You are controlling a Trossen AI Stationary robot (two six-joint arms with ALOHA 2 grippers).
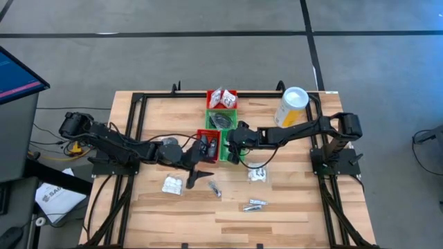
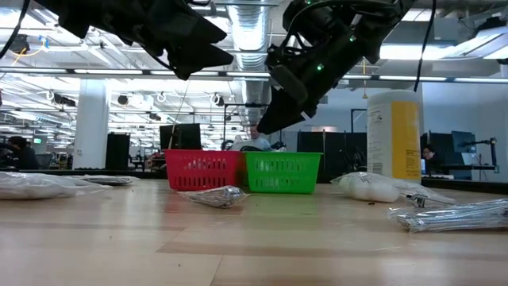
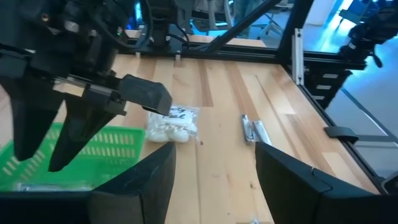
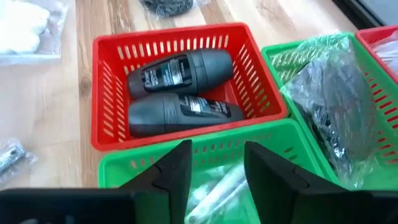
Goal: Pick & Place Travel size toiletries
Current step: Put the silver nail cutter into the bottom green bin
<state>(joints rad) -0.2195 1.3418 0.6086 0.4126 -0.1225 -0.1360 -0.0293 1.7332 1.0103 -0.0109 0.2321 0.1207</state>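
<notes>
Two dark grey bottles [image 4: 179, 73] lie side by side in a red tray [image 4: 168, 30]. A green tray [image 4: 205, 140] next to it holds silvery tubes [image 4: 214, 190]. My right gripper [image 4: 217, 174] hovers open over that green tray [image 1: 234, 153], holding nothing. My left gripper [image 3: 214, 186] is open and empty, raised above the table just near of the trays [image 1: 199, 173]. Loose on the table lie two white sachets [image 1: 172, 185] [image 1: 257, 174], a dark crinkly packet [image 1: 214, 187] and silvery tubes [image 1: 254, 204].
Two more trays stand behind: a green one with a dark crinkly bag [image 4: 333, 106] and a red one with white sachets [image 1: 221, 97]. A tall yellow canister [image 1: 292, 105] stands near the far right corner. Black frame rails [image 1: 131, 131] run along both sides.
</notes>
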